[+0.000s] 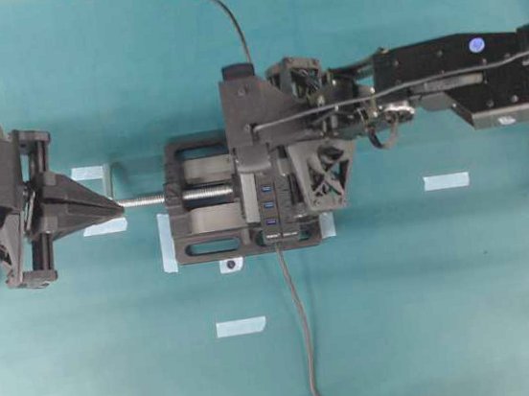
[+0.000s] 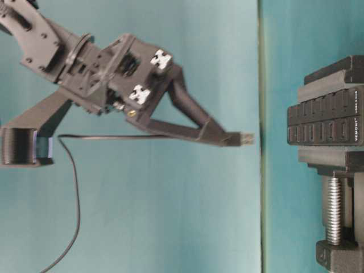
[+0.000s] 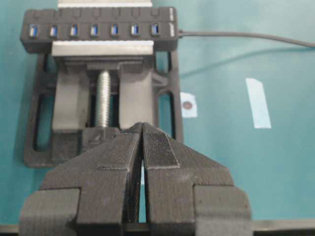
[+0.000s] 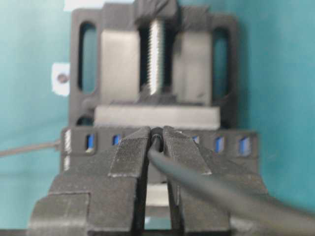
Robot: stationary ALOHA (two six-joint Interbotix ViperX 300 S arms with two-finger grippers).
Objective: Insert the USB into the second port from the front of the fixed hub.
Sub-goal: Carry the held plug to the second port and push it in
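Table-level view shows the USB point(image 2: 246, 138), a small black plug, pinched in my right gripper point(image 2: 236, 138), apart from the fixed hub point(image 2: 324, 122) clamped in the vise point(image 2: 335, 165); overhead hides it. My left gripper point(image 3: 142, 129) is pressed together, holding nothing.

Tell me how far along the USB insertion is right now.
Done: the right gripper has the USB pinched at its fingers, cable trailing behind. In hand: lining it up over the fixed hub, which sits clamped in the vise; the plug is not in a slot yet. Left: seat it in the second port. The left gripper is shut and empty.
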